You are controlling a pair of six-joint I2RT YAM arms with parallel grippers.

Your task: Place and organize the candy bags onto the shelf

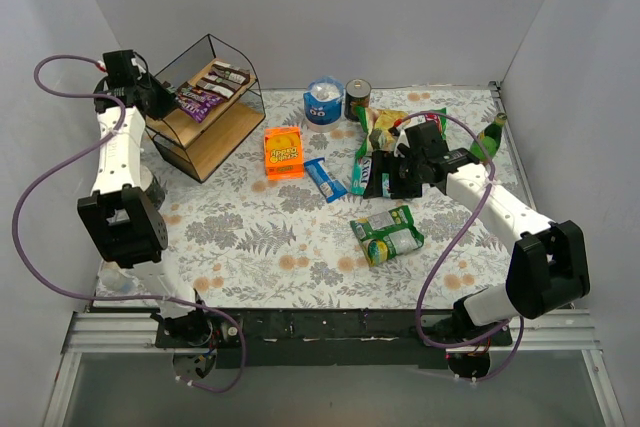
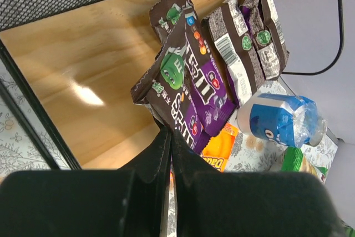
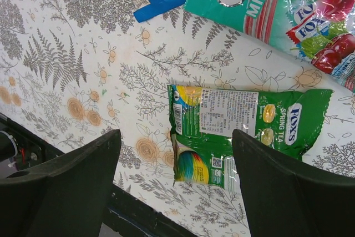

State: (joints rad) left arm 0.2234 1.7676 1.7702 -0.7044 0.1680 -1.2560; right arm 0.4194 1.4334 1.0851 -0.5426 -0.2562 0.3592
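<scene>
Bright, even overhead light casts soft shadows on the worktop [image 1: 260,237]. A glare patch marks the shelf [image 2: 83,92] board; candy bags [image 3: 321,4] glint. Wrist-view foregrounds are dark and blurred.

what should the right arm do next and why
Probably lower the right gripper onto the green Fox's bag: its jaws stand open, the bag lies flat on the table framed between its fingers, and it is not yet on the shelf.
</scene>
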